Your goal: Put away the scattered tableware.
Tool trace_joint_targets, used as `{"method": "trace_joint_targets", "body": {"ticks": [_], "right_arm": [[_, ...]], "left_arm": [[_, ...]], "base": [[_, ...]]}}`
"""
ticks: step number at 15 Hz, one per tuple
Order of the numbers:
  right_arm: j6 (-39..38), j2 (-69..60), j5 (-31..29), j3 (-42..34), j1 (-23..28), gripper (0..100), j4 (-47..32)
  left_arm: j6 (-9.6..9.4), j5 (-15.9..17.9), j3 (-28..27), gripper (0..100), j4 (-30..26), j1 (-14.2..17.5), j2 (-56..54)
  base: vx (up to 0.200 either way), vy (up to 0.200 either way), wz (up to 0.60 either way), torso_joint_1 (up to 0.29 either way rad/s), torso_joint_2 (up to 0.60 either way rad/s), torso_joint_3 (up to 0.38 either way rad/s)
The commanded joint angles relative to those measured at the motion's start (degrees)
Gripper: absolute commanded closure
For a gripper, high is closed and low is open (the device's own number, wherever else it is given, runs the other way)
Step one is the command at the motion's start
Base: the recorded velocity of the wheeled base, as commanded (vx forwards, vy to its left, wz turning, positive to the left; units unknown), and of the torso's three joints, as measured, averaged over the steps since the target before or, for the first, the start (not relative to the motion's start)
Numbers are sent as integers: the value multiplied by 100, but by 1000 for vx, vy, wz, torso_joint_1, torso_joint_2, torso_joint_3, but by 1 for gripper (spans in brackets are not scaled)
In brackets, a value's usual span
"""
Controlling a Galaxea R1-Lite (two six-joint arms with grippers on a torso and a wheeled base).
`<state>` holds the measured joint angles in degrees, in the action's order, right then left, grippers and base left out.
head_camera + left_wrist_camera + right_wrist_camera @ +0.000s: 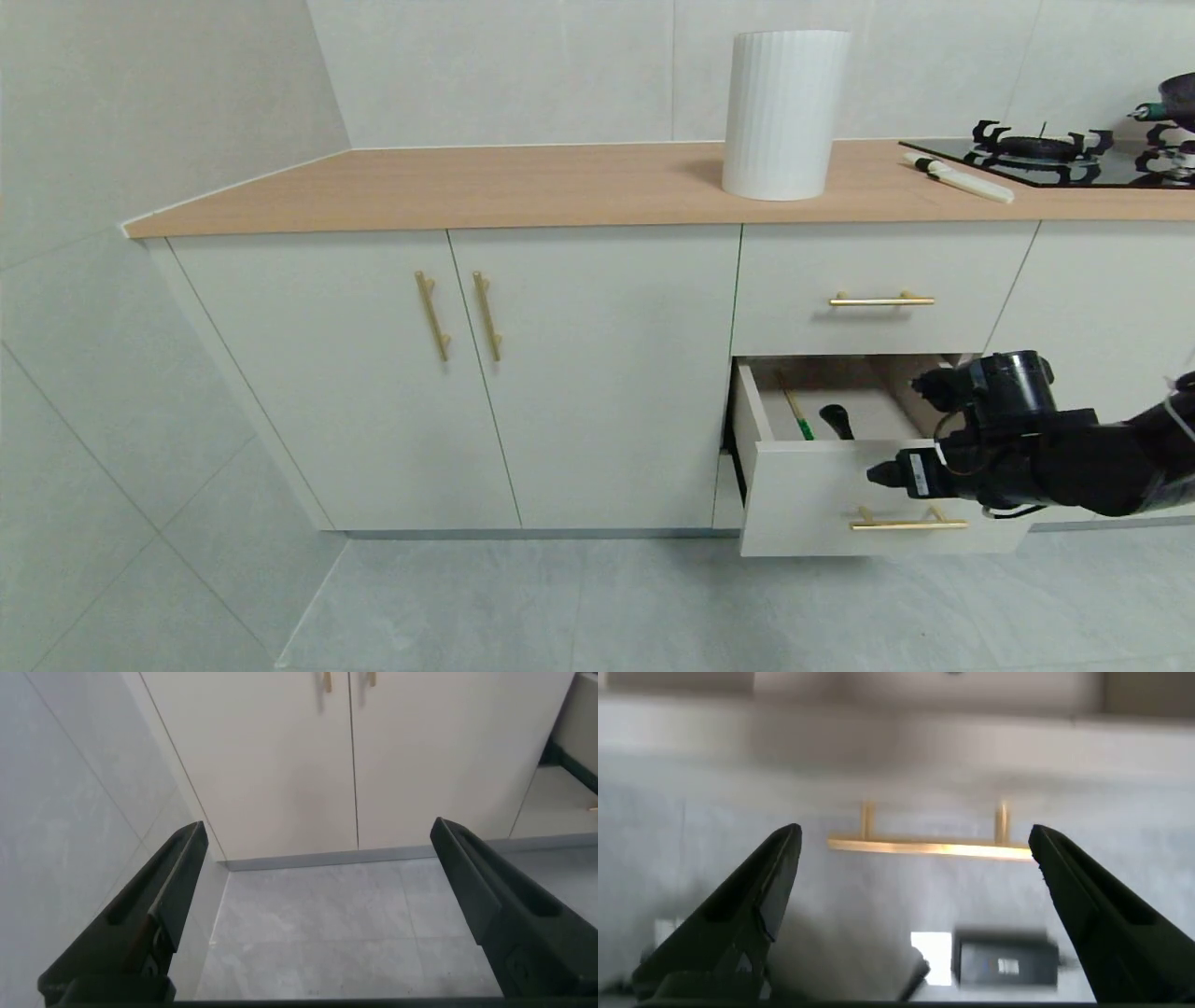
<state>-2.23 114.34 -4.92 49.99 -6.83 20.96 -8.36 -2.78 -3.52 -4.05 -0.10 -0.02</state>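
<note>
Your right jaws are spread wide and hold nothing; they sit right at the front panel of the pulled-out white drawer [812, 495], close to its gold bar handle [908, 524], which the right wrist view frames between the two fingers [929, 845]. Whether they touch the panel you cannot tell. Inside the drawer lie a thin green-tipped stick [796, 415] and a black utensil handle [837, 420]. On the wooden desk [523, 187] a white sheathed knife [960, 178] lies between the white ribbed cylinder [784, 112] and the black gas hob [1046, 149]. Your left jaws are also wide open and empty, above the grey tile floor [318, 924] before the white cabinet doors [355, 756].
</note>
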Motion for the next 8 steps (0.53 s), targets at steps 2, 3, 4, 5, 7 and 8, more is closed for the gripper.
{"method": "trace_joint_targets", "body": {"ticks": [2, 3, 4, 5, 7, 8], "right_arm": [[12, 1047, -17, 1056, 164, 0, -13], [12, 1231, -17, 1320, 208, 0, -21], [12, 1390, -17, 1548, 243, 0, -21], [3, 1609, -17, 1839, 270, 0, -13], [-32, 1917, -17, 2313, 305, 0, 14], [-49, 2022, -17, 2463, 296, 0, 14]], "left_arm": [[1, -3, 1, 0, 0, 1, 2], [1, -3, 1, 0, 0, 1, 2], [1, -3, 1, 0, 0, 1, 2], [1, -3, 1, 0, 0, 1, 2], [1, -3, 1, 0, 0, 1, 2], [1, -3, 1, 0, 0, 10, 2]], "base": [[0, 0, 0, 0, 0, 0], [0, 0, 0, 0, 0, 0], [0, 0, 0, 0, 0, 0], [0, 0, 0, 0, 0, 0], [0, 0, 0, 0, 0, 0], [0, 0, 0, 0, 0, 0]]}}
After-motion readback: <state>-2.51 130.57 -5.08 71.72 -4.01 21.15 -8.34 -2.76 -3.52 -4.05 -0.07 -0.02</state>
